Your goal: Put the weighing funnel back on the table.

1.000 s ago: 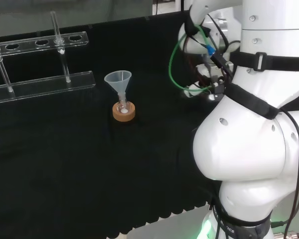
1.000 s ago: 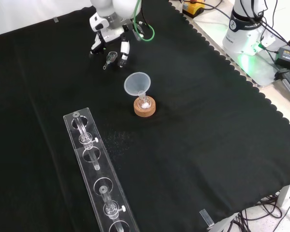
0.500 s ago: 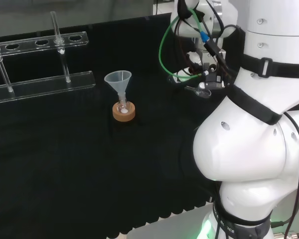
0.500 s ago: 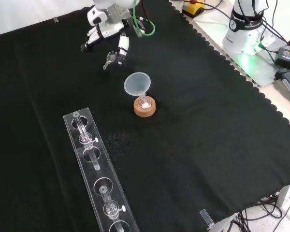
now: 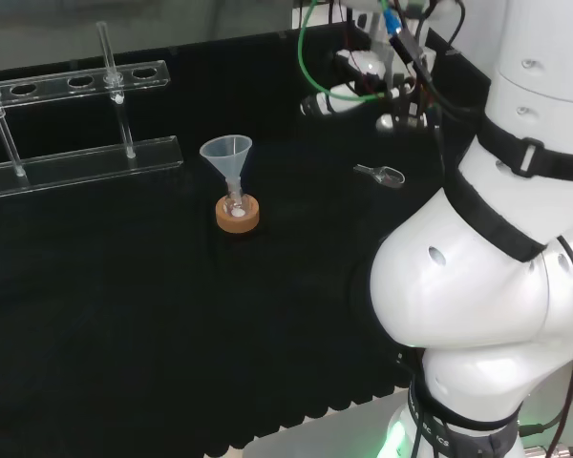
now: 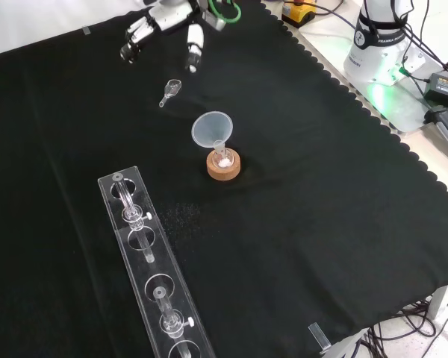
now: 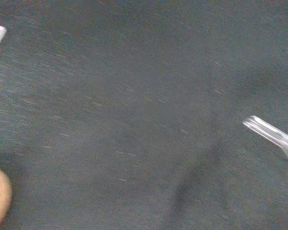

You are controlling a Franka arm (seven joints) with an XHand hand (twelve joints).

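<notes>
The weighing funnel [image 5: 383,174] [image 6: 169,91], a small clear scoop with a short stem, lies by itself on the black cloth. Its stem tip [image 7: 271,134] shows close up in the wrist view. The hand [image 5: 349,89] [image 6: 163,30] hangs above it with its fingers straight and spread, and nothing is between them. In the front view the hand is at the top edge, clear of the weighing funnel below it. The big cone funnel [image 5: 227,159] [image 6: 212,131] stands mouth up in a small flask on a cork ring [image 5: 238,214] [image 6: 224,165].
A long clear rack [image 5: 76,157] [image 6: 153,268] with tubes lies on the cloth, at the left in the head view and at the lower left in the front view. The arm's white links [image 5: 497,239] stand at the right of the head view. Cables and gear [image 6: 403,67] lie off the cloth's right edge.
The hand has let go of the weighing funnel, which now lies on the cloth. The hand has risen and drawn away from it with its fingers spread.
</notes>
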